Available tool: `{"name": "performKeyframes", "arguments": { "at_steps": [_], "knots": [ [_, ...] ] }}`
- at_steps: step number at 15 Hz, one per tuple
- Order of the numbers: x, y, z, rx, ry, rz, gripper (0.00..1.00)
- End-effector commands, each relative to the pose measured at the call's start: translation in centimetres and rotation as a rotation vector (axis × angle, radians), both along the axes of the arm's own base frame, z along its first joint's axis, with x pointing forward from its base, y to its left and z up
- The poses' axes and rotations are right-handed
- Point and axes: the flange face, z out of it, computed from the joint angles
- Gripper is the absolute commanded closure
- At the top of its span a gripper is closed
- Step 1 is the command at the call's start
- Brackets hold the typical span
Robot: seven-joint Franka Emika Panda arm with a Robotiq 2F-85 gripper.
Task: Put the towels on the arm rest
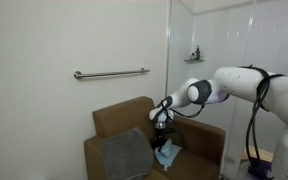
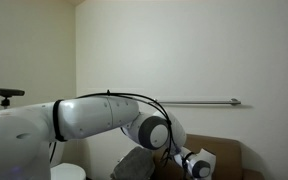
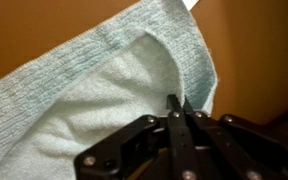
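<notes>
Beneath the wall rail [image 1: 111, 73], the pincer [image 3: 177, 108] (clenched) pinches the pale blue towel [image 3: 94, 90] beside the dark grey towel [image 1: 124, 152].

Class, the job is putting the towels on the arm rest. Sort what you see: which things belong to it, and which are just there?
Belong to the job: dark grey towel, pale blue towel, arm rest, gripper shut on the pale blue towel.
Just there: wall rail, backrest, wall shelf.
</notes>
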Motion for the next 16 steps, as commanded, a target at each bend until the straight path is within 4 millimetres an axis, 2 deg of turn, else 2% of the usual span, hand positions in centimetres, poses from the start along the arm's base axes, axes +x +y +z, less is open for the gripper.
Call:
{"name": "performKeyframes", "arguments": {
  "at_steps": [1,6,10,13,15,16],
  "knots": [
    [0.9,2.1,4.3,0.004,0.009,-0.053,0.99],
    [1.1,4.1,9.6,-0.006,-0.015,-0.202,0.99],
    [0.5,4.4,13.2,0.017,-0.118,-0.319,0.99],
    [-1.5,3.7,14.5,0.043,-0.162,-0.392,0.99],
    [-4.0,3.1,14.3,0.055,-0.140,-0.408,0.99],
    [-0.7,3.5,13.3,0.037,-0.139,-0.395,0.98]
  ]
}}
